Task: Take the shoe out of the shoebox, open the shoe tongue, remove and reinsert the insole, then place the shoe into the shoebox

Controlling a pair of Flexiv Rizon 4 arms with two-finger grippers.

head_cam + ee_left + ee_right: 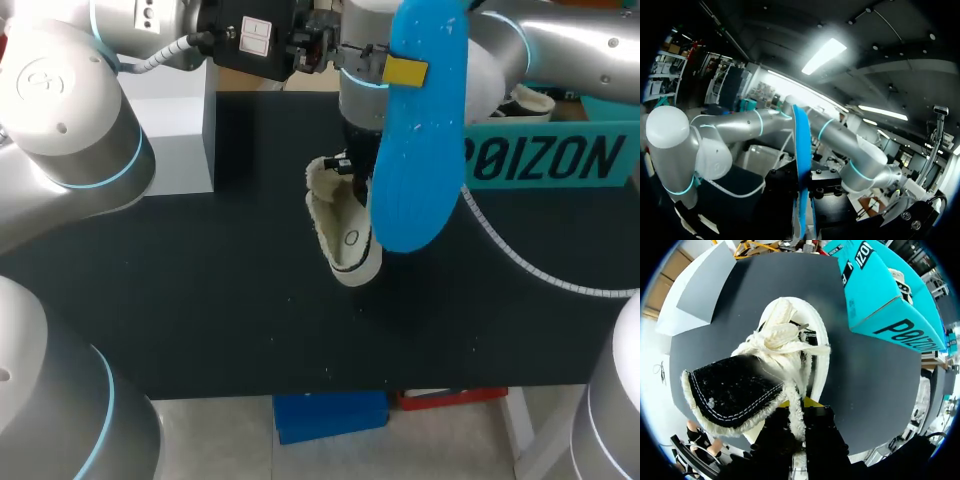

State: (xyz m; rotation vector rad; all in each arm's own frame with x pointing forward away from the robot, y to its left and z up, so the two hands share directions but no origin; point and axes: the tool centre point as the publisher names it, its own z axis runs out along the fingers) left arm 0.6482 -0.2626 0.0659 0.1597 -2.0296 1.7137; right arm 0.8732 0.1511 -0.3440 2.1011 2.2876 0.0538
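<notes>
A blue insole (420,130) is held up high above the table, with my left gripper (405,72) shut on it; one yellow tip shows against its face. In the left wrist view the insole (801,165) stands edge-on ahead of the gripper. Below it, a white shoe (345,235) with fleece lining rests on the black table. My right gripper (797,405) is shut on the fleece edge of its black tongue (735,390), pulling the tongue back from the shoe (812,340). The teal shoebox (545,155) stands at the right.
A second white shoe (525,100) lies inside the teal shoebox (880,295). A white and grey box lid (180,140) sits at the table's back left, also seen past the shoe in the right wrist view. The black table (200,300) extends toward the front.
</notes>
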